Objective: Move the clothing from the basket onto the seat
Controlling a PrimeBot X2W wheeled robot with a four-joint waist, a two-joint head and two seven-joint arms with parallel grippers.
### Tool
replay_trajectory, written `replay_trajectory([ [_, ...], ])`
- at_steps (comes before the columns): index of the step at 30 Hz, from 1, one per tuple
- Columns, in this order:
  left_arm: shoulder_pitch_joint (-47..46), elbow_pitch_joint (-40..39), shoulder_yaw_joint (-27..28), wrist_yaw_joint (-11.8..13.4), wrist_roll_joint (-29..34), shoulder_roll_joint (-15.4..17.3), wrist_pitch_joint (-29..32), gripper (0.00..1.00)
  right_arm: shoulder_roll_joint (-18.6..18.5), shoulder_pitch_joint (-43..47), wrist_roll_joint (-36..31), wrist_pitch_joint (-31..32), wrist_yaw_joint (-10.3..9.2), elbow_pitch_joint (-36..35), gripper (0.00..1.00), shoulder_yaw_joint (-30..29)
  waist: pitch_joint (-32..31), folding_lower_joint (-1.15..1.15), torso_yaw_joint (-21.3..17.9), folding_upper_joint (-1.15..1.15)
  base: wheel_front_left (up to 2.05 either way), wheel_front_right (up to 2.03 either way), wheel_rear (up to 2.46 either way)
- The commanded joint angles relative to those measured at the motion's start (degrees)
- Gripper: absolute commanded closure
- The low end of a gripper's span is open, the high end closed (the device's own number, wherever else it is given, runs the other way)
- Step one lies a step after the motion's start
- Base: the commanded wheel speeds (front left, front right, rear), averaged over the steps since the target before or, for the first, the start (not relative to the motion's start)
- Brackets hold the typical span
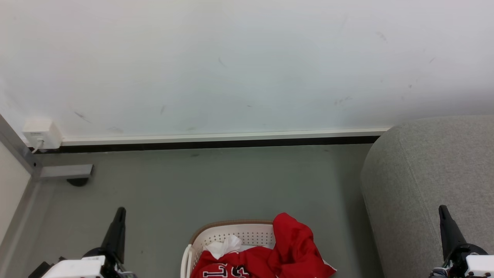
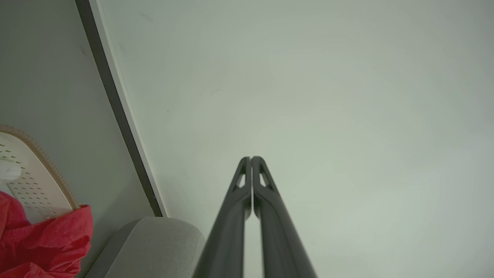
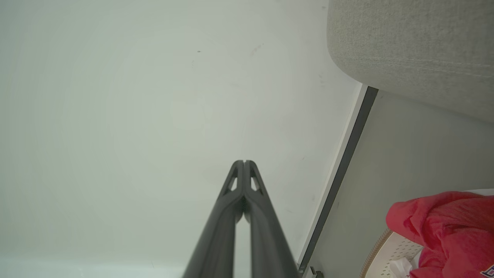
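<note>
The white perforated basket with a brown rim sits on the floor at the bottom middle of the head view. Red clothing with black-and-white lettering is heaped in it and drapes over its right side. The grey seat stands right of the basket. My left gripper is shut and holds nothing, low at the left, apart from the basket. My right gripper is shut and holds nothing, in front of the seat. The wrist views show the left gripper and right gripper with tips together, pointing at the wall.
A white wall with a white-and-black baseboard runs behind the grey floor. A white socket box and a grey metal frame foot sit at the left. Something white and crumpled lies in the basket.
</note>
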Motion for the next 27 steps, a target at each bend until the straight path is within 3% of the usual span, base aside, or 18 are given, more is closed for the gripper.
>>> replay_trajectory([
  [1, -0.48, -0.17, 0.08, -0.23, -0.81, 0.12, 0.15, 1.0, -0.07, -0.74, -0.22, 0.07, -0.14, 0.14, 1.0, -0.13, 0.0, 0.0, 0.0, 0.0, 0.0, 0.0, 0.0],
  [6, -0.48, -0.17, 0.08, -0.23, -0.81, 0.12, 0.14, 1.0, -0.07, -0.74, -0.22, 0.07, -0.14, 0.14, 1.0, -0.13, 0.0, 0.0, 0.0, 0.0, 0.0, 0.0, 0.0],
  [7, 0.04, 0.14, -0.01, 0.01, 0.02, -0.02, -0.04, 0.0, 0.01, 0.06, 0.0, -0.03, 0.0, 0.08, 0.0, 0.05, 0.0, 0.0, 0.0, 0.0, 0.0, 0.0, 0.0],
  [19, 1.3, 0.37, -0.81, 0.15, 0.48, -0.39, -2.25, 0.0, 0.53, 1.23, -1.21, -2.33, -0.01, 0.05, 0.0, 2.75, 0.04, 0.0, -0.04, 0.0, 0.0, 0.0, 0.0],
  [27, 0.93, -1.52, -1.07, 0.11, 4.12, -0.23, -4.49, 0.0, 0.44, 0.95, -3.94, -4.5, -0.01, -1.78, 0.0, 4.5, 0.07, 0.0, -0.16, 0.0, 0.0, 0.0, 0.0],
])
